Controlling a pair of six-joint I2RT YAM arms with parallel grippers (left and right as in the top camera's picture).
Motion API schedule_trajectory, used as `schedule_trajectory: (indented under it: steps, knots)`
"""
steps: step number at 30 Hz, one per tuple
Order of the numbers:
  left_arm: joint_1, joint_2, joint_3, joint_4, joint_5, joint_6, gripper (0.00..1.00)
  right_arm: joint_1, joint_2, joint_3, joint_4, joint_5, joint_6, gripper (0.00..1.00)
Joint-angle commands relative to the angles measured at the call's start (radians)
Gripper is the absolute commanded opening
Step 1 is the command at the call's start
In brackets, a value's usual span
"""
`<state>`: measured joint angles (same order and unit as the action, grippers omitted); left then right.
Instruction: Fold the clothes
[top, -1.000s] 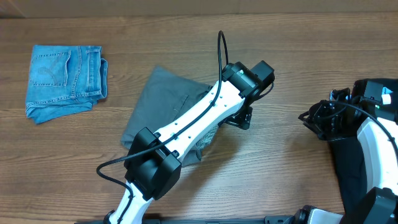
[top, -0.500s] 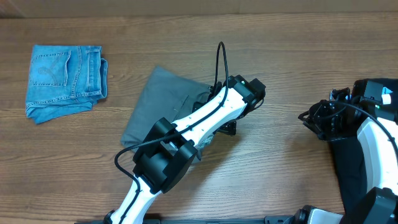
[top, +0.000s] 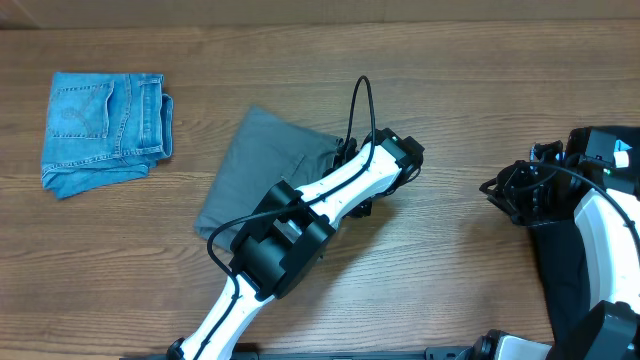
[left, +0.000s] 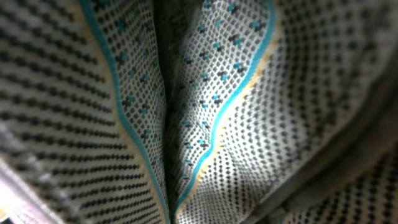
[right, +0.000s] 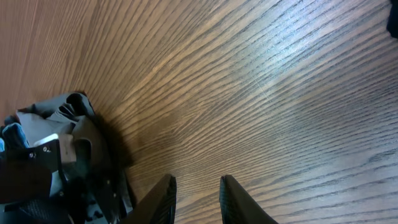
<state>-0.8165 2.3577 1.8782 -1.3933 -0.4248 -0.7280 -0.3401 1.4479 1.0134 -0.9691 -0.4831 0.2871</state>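
On grey shorts, left gripper state untellable, right gripper narrowly apart, empty

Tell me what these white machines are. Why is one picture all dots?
These are two robot arms at a wooden table. One picture looks down from above; the other two come from cameras on the wrists. On the table lie grey shorts and blue denim shorts. The left arm reaches over the grey shorts, so its camera sees only their dotted lining. I cannot tell whether the left tool grips them. The right tool hangs open over bare wood, holding nothing.
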Motion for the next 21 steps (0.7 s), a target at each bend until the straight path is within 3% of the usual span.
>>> schedule_trajectory:
  steps: [1, 6, 14, 21]
  knots:
    - [0.0, 0.002, 0.05, -0.041, -0.016, -0.005, 0.32, -0.002, -0.019, 0.024, 0.001, -0.007, -0.007, 0.27]
    - [0.0, -0.004, 0.155, -0.15, -0.093, -0.02, 0.04, -0.002, -0.019, 0.024, -0.003, -0.007, -0.007, 0.27]
    - [0.075, -0.014, 0.264, -0.298, -0.178, -0.027, 0.04, -0.002, -0.019, 0.024, -0.01, -0.007, -0.01, 0.27]
    - [0.287, -0.148, 0.264, -0.298, -0.172, 0.029, 0.04, 0.101, -0.019, 0.024, -0.028, -0.145, -0.196, 0.27]
